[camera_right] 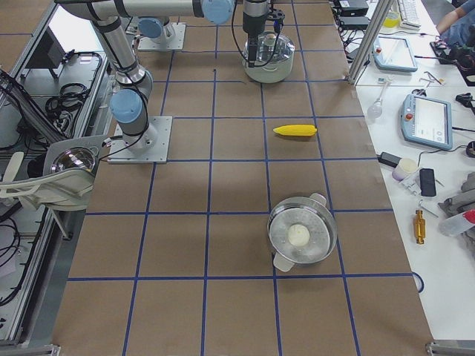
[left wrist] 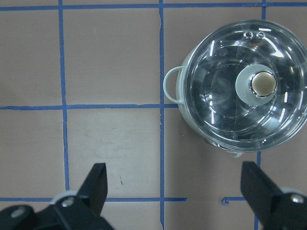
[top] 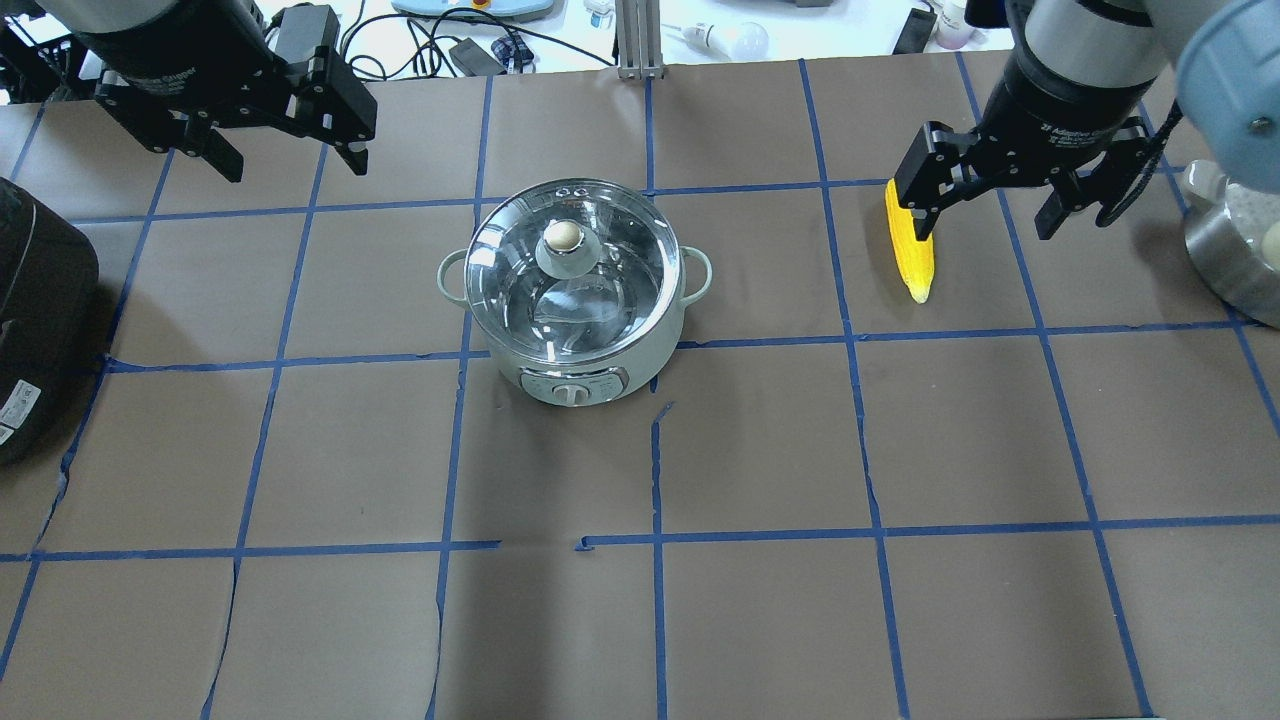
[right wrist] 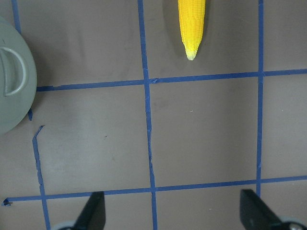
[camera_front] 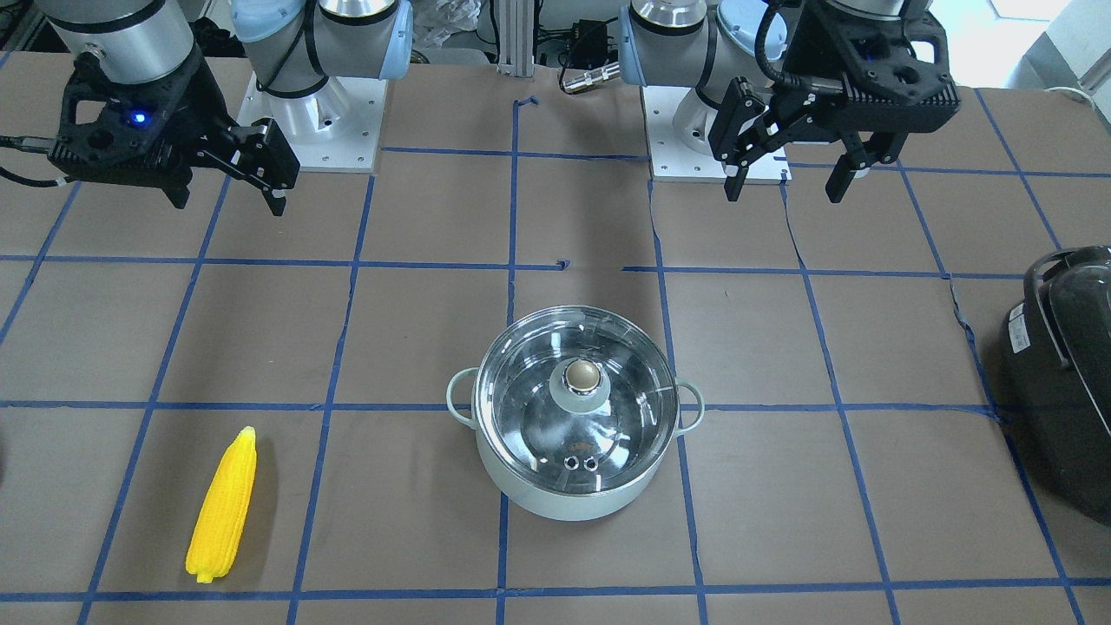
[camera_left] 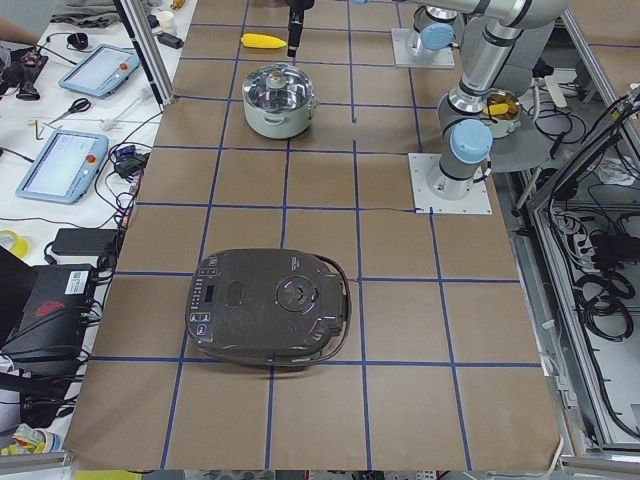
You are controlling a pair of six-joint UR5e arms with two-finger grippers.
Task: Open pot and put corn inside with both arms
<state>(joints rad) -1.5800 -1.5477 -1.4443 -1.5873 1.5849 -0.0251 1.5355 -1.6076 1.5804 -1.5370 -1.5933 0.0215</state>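
Observation:
The mint-green pot (top: 575, 300) stands mid-table with its glass lid (top: 600, 290) on, and its beige knob (top: 562, 236) is free. It also shows in the front view (camera_front: 564, 495) and the left wrist view (left wrist: 244, 86). The yellow corn (top: 912, 250) lies flat on the table to the pot's right, also in the front view (camera_front: 224, 505) and the right wrist view (right wrist: 192, 24). My left gripper (top: 295, 168) is open and empty, raised beyond and left of the pot. My right gripper (top: 982, 230) is open and empty, raised high, well away from the corn.
A large black appliance (top: 35, 320) sits at the table's left end. A steel pot with a white ball inside (camera_right: 301, 239) stands at the right end. Blue tape lines grid the brown table (top: 760, 440).

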